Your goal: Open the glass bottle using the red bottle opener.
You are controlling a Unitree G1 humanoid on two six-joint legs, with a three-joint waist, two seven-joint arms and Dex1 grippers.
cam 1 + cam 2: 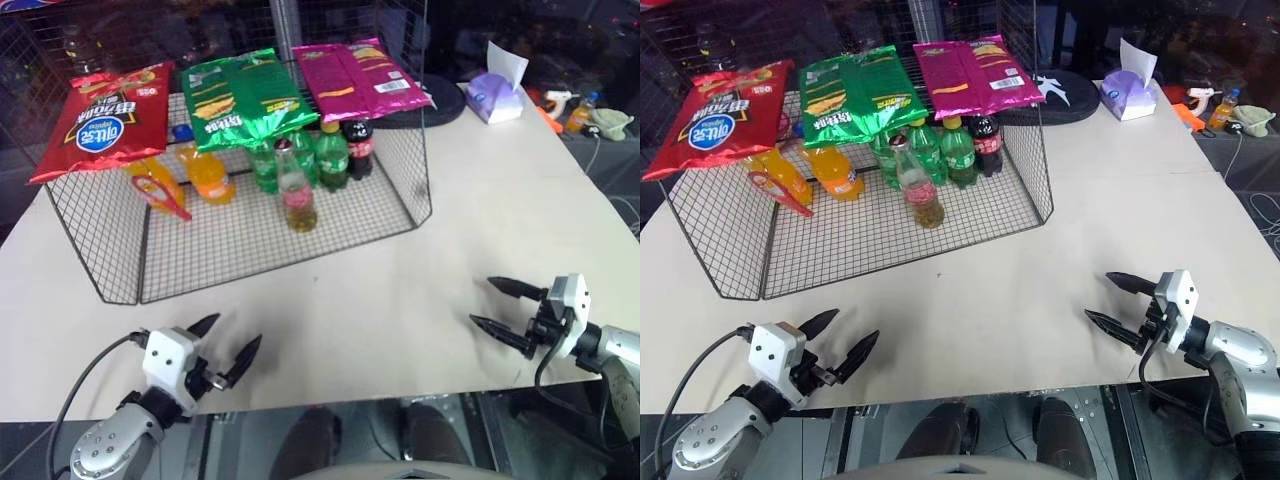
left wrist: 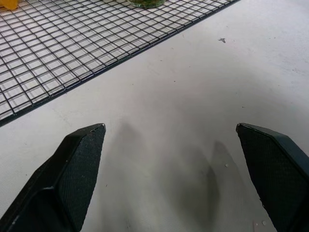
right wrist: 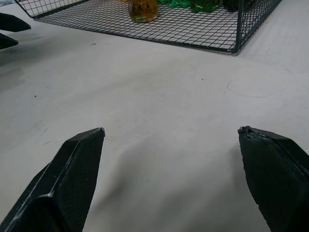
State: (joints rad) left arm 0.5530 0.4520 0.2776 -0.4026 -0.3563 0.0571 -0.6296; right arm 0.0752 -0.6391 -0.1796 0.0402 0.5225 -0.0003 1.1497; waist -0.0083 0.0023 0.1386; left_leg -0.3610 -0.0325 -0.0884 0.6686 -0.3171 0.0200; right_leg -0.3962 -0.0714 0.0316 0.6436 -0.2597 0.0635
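Two claws are hovering spread and empty over the near edge of the worktop (image 1: pixel 400 300): left claw (image 1: pixel 228 340) by the near-left corner, right claw (image 1: pixel 497 305) by the near-right corner. Head view: the glass bottle (image 1: pixel 296 192) is standing upright on the floor of a wire basket (image 1: pixel 250 250) sitting on the far-left part of the worktop, at the front of a bottle cluster. Green plastic bottles (image 1: pixel 330 155) and a dark cola bottle (image 1: pixel 359 146) are standing just behind it, orange soda bottles (image 1: pixel 210 175) are standing to its left. The red bottle opener (image 1: pixel 160 194) is in front of those orange bottles, well apart from both claws. Three snack bags (image 1: pixel 245 95) are resting across the basket's top. A tissue box (image 1: pixel 495 95) is sitting near the far-right corner.

Left wrist view: fingers (image 2: pixel 72 169) are standing wide over bare worktop, basket edge ahead.

Right wrist view: fingers (image 3: pixel 67 179) are likewise wide apart, holding nothing; the bottle's base (image 3: pixel 143 9) is showing inside the basket.
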